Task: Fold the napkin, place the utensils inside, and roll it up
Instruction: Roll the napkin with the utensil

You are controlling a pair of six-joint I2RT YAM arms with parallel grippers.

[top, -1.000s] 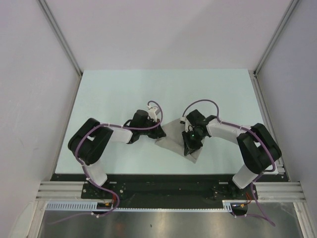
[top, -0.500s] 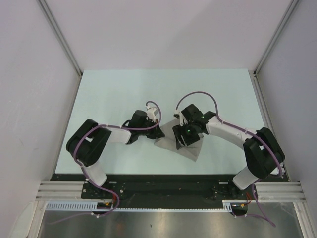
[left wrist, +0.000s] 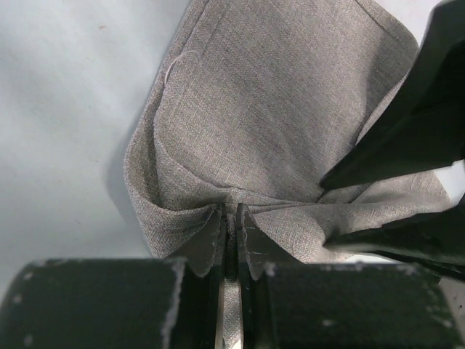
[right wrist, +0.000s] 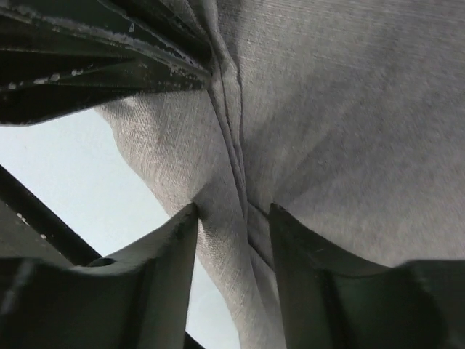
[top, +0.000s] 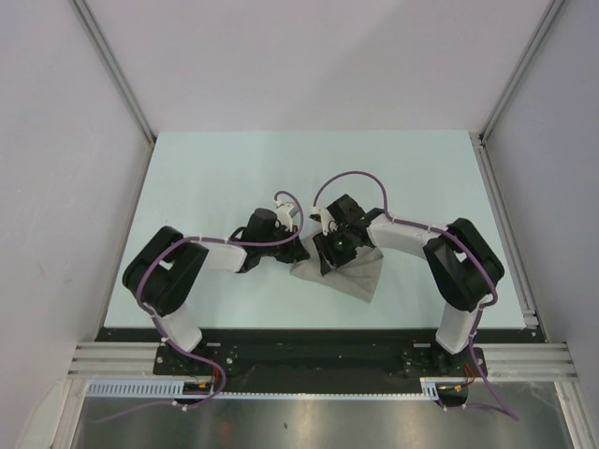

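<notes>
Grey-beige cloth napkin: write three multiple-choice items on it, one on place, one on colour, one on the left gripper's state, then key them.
1. Where does the plain grey-beige cloth napkin lie?
A. at the table's far left corner
B. mid-way across the pale green table, under the right gripper
C. draped over an arm's base

2. Its colour?
A. grey-beige, no pattern
B. red checked
C. blue striped

3. The left gripper is
A. wide open over bare table
B. holding a spoon
C. shut on the napkin's edge

Key: B, the top view shows it there; A, both wrist views show plain weave; C, its fingers pinch a gathered fold.
</notes>
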